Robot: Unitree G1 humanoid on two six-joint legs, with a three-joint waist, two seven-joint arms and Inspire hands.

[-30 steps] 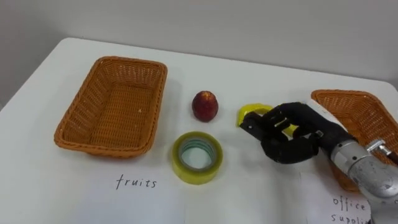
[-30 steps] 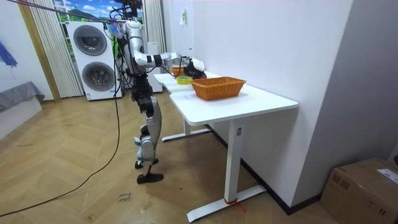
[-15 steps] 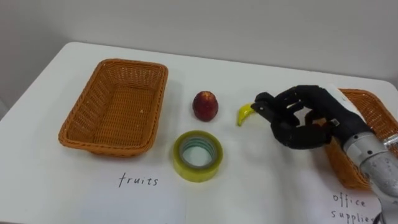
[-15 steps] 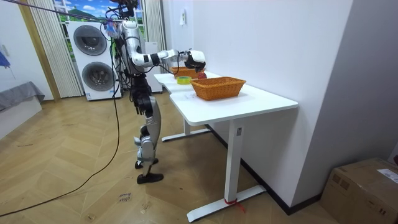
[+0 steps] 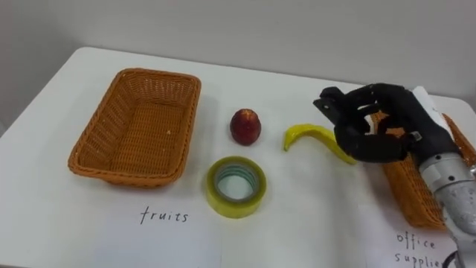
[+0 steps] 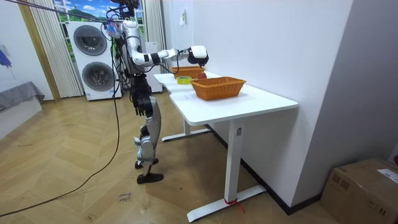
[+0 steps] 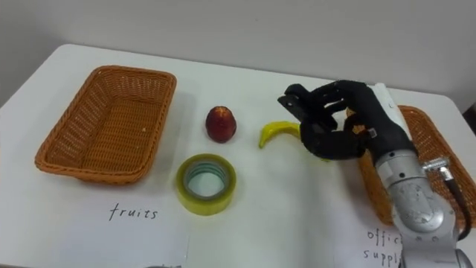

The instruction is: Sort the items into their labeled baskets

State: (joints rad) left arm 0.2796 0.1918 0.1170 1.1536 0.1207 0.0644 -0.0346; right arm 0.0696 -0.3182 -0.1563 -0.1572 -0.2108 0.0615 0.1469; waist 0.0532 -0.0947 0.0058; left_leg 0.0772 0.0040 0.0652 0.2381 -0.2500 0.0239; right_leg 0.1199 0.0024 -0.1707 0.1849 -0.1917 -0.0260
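Left eye view: the right robot hand (image 5: 379, 126) has risen off the banana (image 5: 305, 134), fingers curled on nothing; the banana lies on the desk (image 5: 297, 78) beside the apple (image 5: 245, 126), so the grasp seemingly missed.

Woven wicker basket (image 5: 135, 126), glossy tape roll (image 5: 236, 187), smooth matt table (image 5: 297, 216)

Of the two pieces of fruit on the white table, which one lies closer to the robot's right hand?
The yellow curved banana, partly hidden by the black right hand; the round red apple sits farther left, apart from it.
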